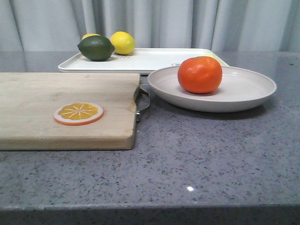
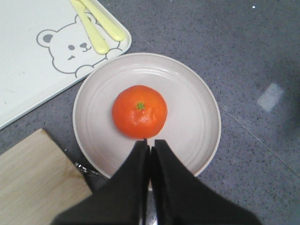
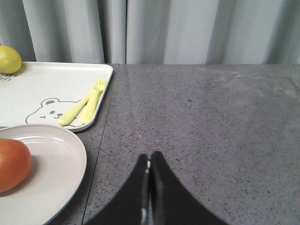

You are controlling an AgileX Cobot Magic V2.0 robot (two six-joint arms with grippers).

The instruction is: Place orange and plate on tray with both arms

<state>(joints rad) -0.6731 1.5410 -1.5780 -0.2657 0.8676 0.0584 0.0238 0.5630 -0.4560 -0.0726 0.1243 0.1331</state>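
The orange rests in the off-white plate on the grey counter, right of centre in the front view. Behind them lies the white tray. In the left wrist view my left gripper hangs shut and empty above the plate, its tips just short of the orange. My right gripper is shut with nothing in it, over bare counter beside the plate; the orange shows at that view's edge. Neither gripper appears in the front view.
A wooden cutting board with a metal handle lies left of the plate and carries an orange slice disc. On the tray sit a lime, a lemon and yellow cutlery. A curtain hangs behind.
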